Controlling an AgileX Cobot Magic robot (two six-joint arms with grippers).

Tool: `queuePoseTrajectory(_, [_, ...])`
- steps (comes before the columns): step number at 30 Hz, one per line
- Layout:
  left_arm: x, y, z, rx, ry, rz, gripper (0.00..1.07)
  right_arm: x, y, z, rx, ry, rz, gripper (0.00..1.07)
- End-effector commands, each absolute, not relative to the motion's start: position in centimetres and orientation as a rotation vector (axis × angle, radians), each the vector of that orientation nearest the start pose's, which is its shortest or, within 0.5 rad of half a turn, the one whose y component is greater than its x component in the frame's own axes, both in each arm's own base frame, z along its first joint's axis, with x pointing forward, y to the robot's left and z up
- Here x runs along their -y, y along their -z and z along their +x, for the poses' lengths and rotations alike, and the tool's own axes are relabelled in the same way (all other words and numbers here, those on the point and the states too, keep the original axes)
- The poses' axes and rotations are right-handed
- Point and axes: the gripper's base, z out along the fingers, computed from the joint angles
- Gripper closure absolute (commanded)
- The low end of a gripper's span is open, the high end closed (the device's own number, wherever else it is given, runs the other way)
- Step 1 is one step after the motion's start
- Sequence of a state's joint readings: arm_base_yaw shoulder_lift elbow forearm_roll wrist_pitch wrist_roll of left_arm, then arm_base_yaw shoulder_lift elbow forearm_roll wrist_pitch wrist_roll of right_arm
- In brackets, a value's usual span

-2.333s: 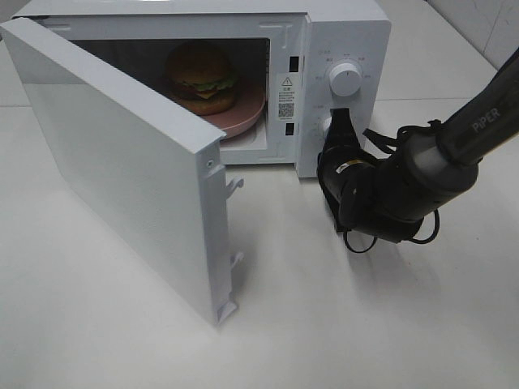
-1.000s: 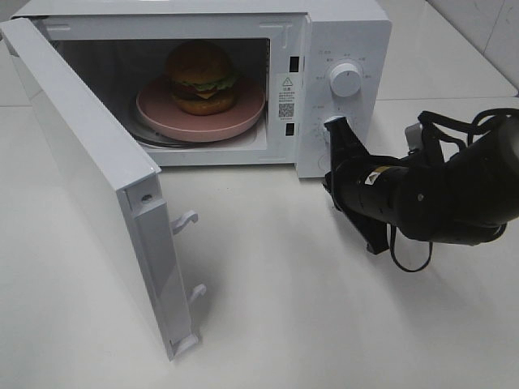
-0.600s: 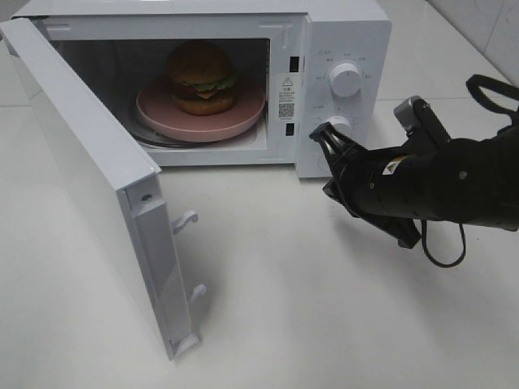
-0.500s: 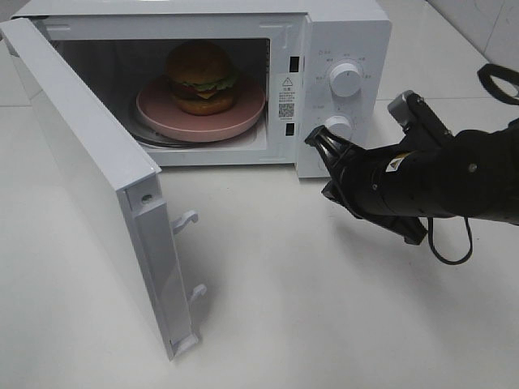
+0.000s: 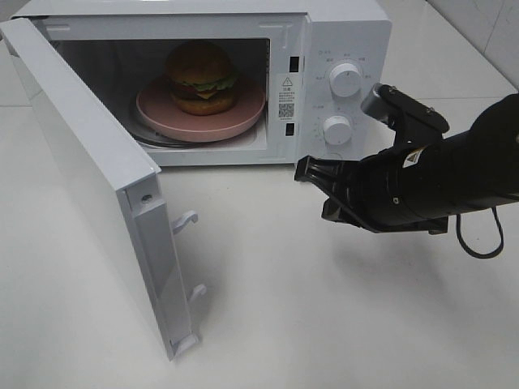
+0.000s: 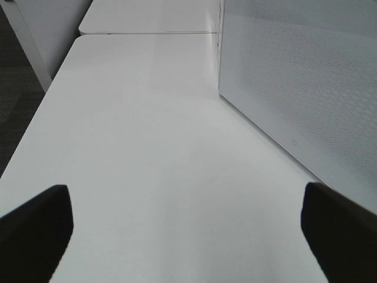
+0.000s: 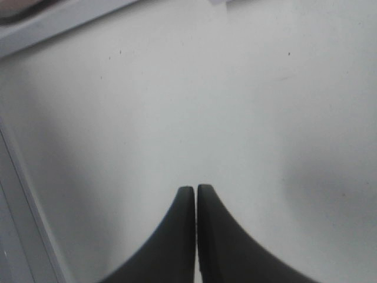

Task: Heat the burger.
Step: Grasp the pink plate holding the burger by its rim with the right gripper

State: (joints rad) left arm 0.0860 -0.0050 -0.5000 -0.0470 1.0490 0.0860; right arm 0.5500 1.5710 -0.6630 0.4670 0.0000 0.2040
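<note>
The burger (image 5: 201, 77), a domed brown bun with lettuce and cheese, sits on a pink plate (image 5: 243, 113) inside the white microwave (image 5: 349, 32). The microwave's door (image 5: 97, 162) stands wide open, swung out to the front left. My right gripper (image 5: 302, 168) is shut and empty, held low over the table in front of the control panel and pointing left; its closed tips (image 7: 195, 190) hover over bare tabletop. My left gripper (image 6: 184, 197) is open with nothing between its fingers, beside the microwave's perforated side wall (image 6: 294, 76). It does not show in the high view.
Two white knobs, the upper knob (image 5: 346, 79) and the lower knob (image 5: 336, 128), sit on the panel just behind my right gripper. Two latch hooks (image 5: 188, 219) stick out of the door's edge. White table (image 5: 324, 324) stretches in front; its left edge (image 6: 35, 124) drops off.
My right arm has pulled away from the lower knob, swung down and turned so that the shut gripper points left. The door opened wider earlier and has since stayed put.
</note>
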Motion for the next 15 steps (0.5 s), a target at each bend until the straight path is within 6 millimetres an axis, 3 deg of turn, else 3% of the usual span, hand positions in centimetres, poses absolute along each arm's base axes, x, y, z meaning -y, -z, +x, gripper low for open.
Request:
queuePoseTrajectory(1, [0.4,-27.8,-0.7,-2.001,-0.057,0.002,0.09,-14.9,-17.5,23.6,-2.531,-0.533,0.000,1.05])
queuePoseTrajectory(10, [0.4,-27.8,-0.7,-2.001,-0.057,0.002,0.09,-15.1,-18.1,22.6,-2.629,-0.513,-0.178,1.04])
queuePoseTrajectory(15, [0.4,-27.8,-0.7,-2.001,-0.057,0.002,0.09,-15.3,-19.7,22.9,-2.716,-0.401,-0.438,1.03])
